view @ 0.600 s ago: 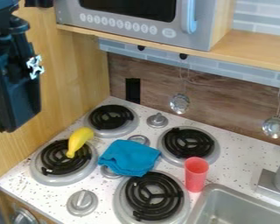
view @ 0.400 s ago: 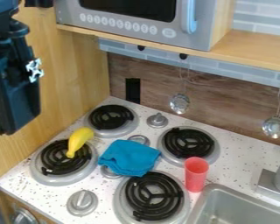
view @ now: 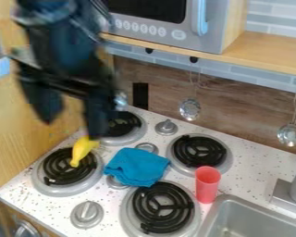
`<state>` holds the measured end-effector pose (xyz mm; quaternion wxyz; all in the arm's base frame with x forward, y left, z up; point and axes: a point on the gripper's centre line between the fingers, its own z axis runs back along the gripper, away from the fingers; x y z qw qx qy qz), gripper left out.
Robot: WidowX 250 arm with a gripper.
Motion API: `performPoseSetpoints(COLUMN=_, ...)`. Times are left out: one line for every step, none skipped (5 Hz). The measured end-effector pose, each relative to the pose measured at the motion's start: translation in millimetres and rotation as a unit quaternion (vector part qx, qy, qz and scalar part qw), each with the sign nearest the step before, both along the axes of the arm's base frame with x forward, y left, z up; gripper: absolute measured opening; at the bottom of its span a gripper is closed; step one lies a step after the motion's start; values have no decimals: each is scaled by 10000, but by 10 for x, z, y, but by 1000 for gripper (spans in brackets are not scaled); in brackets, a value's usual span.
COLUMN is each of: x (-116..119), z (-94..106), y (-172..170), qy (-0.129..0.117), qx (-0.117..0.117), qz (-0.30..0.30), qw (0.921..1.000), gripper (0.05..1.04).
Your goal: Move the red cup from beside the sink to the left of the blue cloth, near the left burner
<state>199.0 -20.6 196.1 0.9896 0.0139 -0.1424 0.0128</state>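
The black gripper hangs over the back left of the stove, blurred, with its two fingers spread apart and nothing between them. Its right fingertip overlaps the top end of a yellow banana in the view; whether they touch, I cannot tell. The banana lies across the front left burner. A crumpled blue cloth rests among the burners, to the banana's right. Upright beside the sink stands a red cup.
A grey microwave sits on a wooden shelf above. Metal ladles hang along the back wall. The sink is at the lower right, and knobs rise from the stove top.
The gripper has moved right from the upper left edge and turned, so both fingers now show apart. Banana, cloth and cup have stayed in place.
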Motion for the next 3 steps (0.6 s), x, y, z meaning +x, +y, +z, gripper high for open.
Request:
performPoseSetpoints(x=364, z=-264, y=24, qy=-57, qx=112, qz=3, qw=9999, gripper=1001)
performPoseSetpoints(x=659, z=-550, y=29, qy=-23, qx=-99, qz=150, qw=9998, gripper=1001)
performPoseSetpoints(x=958, z=-753, y=-28, qy=40, qx=-224, qz=278, qw=9994, gripper=1001)
